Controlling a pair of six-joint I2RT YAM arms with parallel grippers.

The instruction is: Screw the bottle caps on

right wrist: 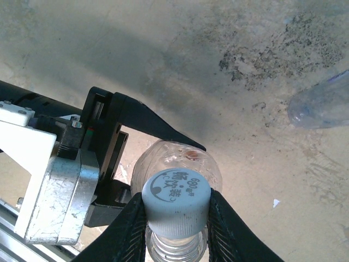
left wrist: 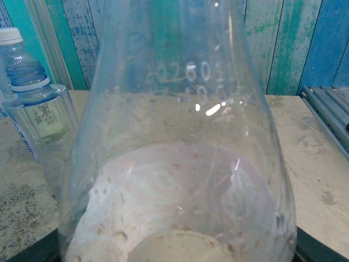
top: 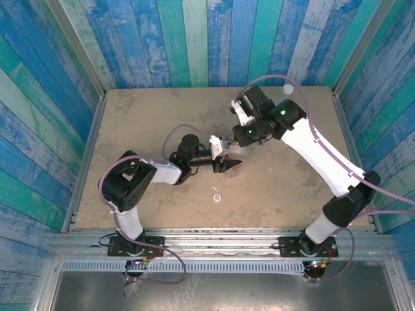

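Cap (right wrist: 175, 192) pinched by right end effector (right wrist: 175, 212) tops bottle (left wrist: 180, 164) left end effector (top: 229, 166) grips, other bottles (left wrist: 37, 106) beside.

The left arm (top: 162, 172) and right arm (top: 318, 152) meet over the middle of the surface (top: 130, 116), blocking passage there. Its left side lies bare. 1 loose cap (top: 216, 197) sits near the front edge; plank walls (top: 39, 129) close 3 sides.
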